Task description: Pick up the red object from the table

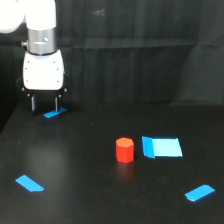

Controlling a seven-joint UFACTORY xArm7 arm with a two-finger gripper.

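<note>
The red object is a small red-orange hexagonal block standing upright on the black table, a little right of the middle. My gripper hangs at the far left on the white arm, well away from the block, up and to the exterior view's left of it. Its two dark fingers point down with a gap between them and hold nothing. The fingertips sit just above a small blue tape piece.
A larger blue tape rectangle lies just right of the block. More blue tape pieces lie at the front left and front right. A black curtain hangs behind the table.
</note>
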